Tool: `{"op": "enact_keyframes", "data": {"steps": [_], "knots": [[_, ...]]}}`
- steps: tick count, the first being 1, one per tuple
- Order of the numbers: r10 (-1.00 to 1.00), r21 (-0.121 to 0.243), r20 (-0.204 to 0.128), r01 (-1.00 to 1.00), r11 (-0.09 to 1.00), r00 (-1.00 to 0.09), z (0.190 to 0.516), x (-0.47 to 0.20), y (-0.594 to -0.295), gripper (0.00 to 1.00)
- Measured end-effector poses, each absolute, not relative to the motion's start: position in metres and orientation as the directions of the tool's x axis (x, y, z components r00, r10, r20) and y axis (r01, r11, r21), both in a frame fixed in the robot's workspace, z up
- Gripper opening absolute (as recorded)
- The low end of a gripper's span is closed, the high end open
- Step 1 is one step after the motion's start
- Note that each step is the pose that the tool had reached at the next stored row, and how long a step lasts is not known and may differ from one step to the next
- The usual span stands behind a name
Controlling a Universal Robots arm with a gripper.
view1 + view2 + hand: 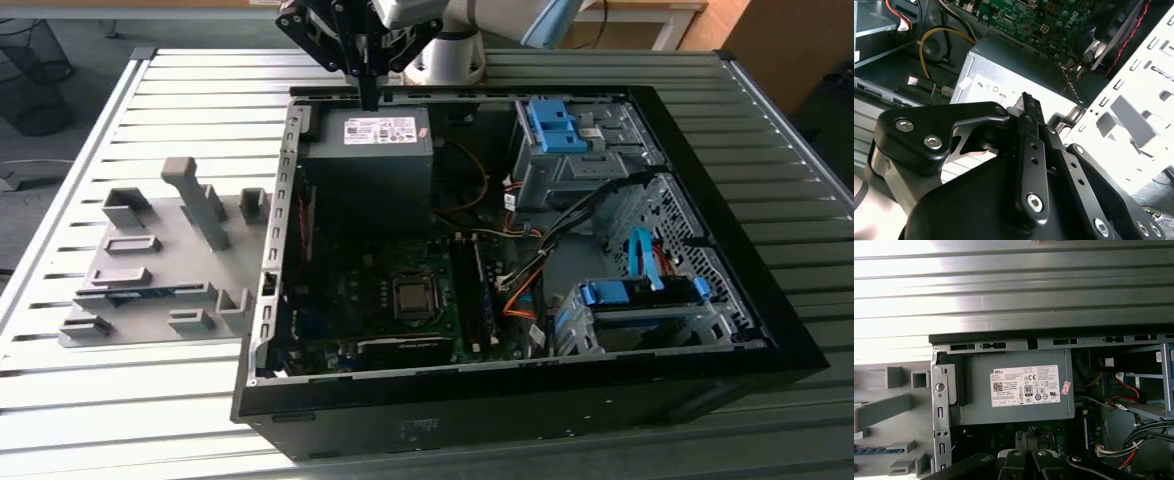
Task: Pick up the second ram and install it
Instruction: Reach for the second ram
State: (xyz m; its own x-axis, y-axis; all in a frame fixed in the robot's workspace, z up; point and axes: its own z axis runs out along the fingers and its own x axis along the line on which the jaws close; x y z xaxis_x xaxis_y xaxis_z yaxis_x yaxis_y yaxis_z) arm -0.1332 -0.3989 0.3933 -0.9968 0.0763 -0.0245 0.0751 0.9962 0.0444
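Second ram [138, 293] lies flat and low in the grey fixture [147, 250] at the exterior view's left, a thin blue-green strip hemmed in by blocky plastic uprights; in the first wrist view [869, 451] it shows as a blue edge. The gripper [367, 98] hangs well apart from it, above the boxy grey power supply [367, 150] at the case's [534, 400] upper rim, its black claw drawn narrow and holding nothing. Likely hazards: drawn together like this, the claw would strike the stick rather than straddle it, the uprights could catch a finger, and the slick, thin board might tilt or slip. The case's sheet-metal wall also stands between them.
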Motion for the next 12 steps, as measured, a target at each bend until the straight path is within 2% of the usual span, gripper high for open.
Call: {"op": "enact_keyframes", "data": {"steps": [11,12], "knots": [[0.076,0.044,-0.024,0.075,0.996,-0.997,0.393,-0.141,-0.399,0.11],[0.076,0.044,-0.024,0.075,0.996,-0.997,0.393,-0.161,-0.399,0.11]]}}
